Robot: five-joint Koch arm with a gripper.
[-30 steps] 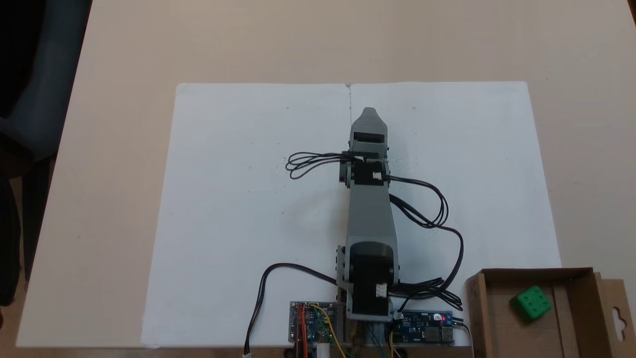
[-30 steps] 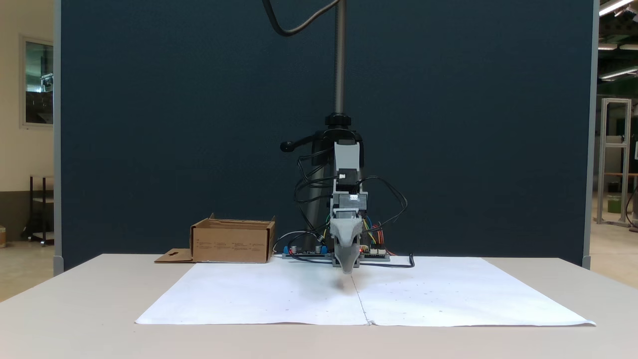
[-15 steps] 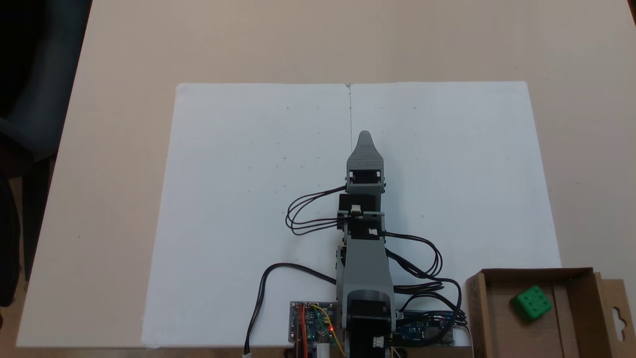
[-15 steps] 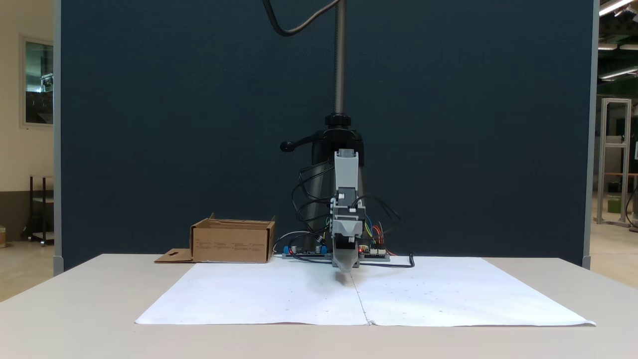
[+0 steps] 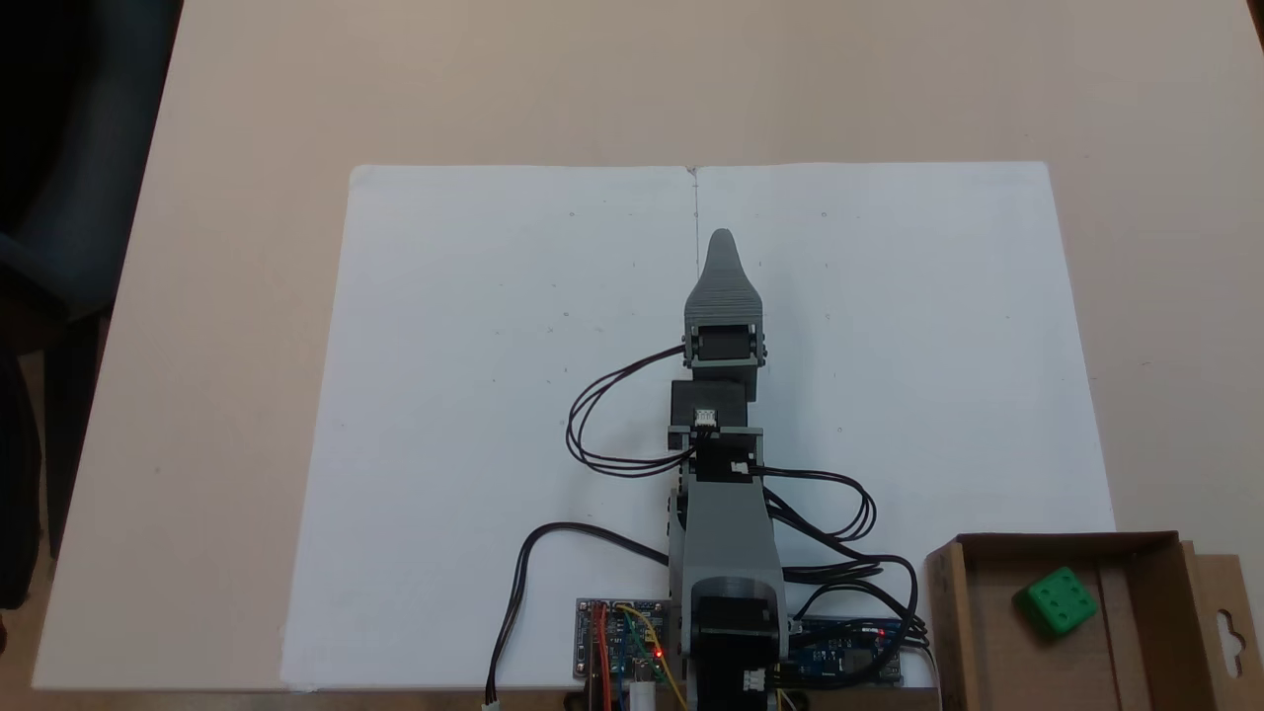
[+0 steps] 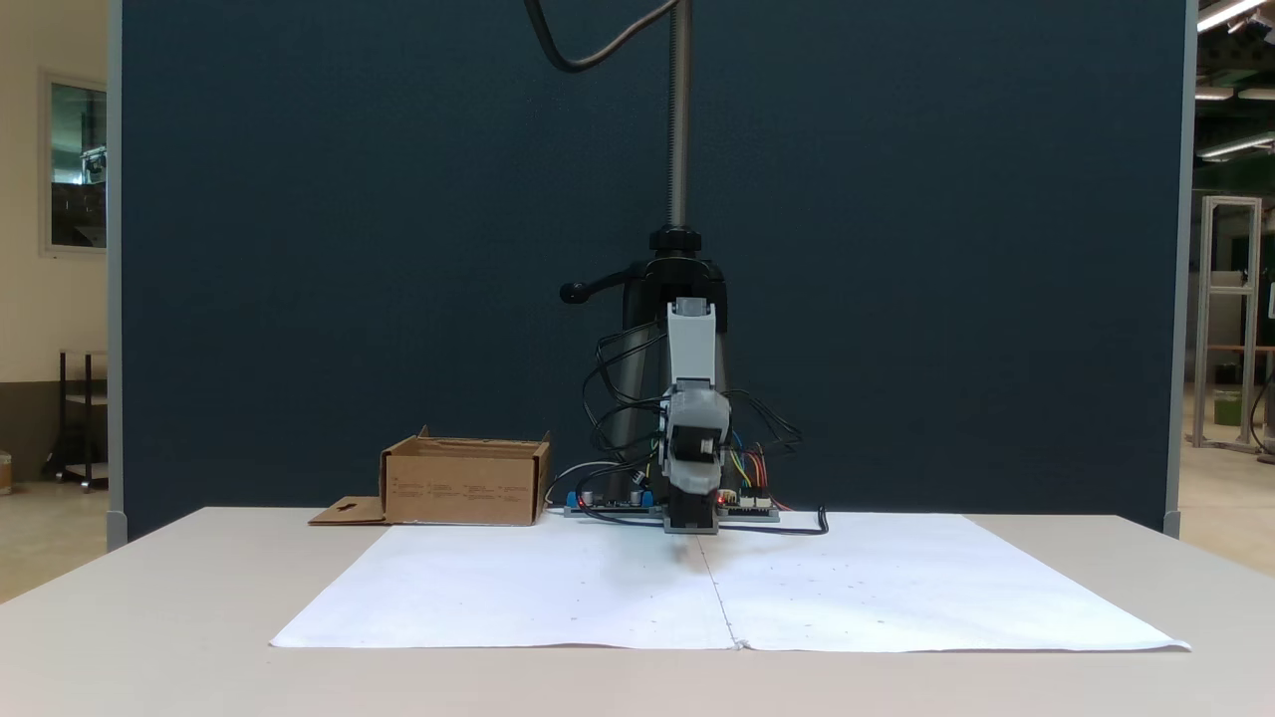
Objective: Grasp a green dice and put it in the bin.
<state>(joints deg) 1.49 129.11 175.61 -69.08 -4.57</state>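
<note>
table (image 5: 247, 89): big beige top, takes up most of the frame in one fixed view, just the bottom in the other
paper (image 5: 474, 395): large white sheet with a seam down the middle, spread across the centre of the table
arm (image 5: 726, 553): grey Koch arm, comes up from the bottom centre in a fixed view and points toward the top of the frame along the paper's seam; black cables loop off both sides
bin (image 5: 1136, 652): brown cardboard box in the lower right corner in a fixed view, flap with the hang-hole sticking out on its right; in the other fixed view (image 6: 463, 483) it sits left of the arm base
boards (image 5: 617, 642): little circuit boards at the arm's foot, bottom centre, red LED lit
gripper (image 5: 722, 242): only one grey tapered jaw shows from above, the other jaw is hidden, but the jaws are partly open; nothing seen in it, tip is over bare paper just right of the seam. The front-on fixed view (image 6: 691, 513) faintly shows the gap between the jaws
green dice (image 5: 1055, 600): already lying inside the bin, upper middle of the box floor, pips up, well apart from the gripper
</note>
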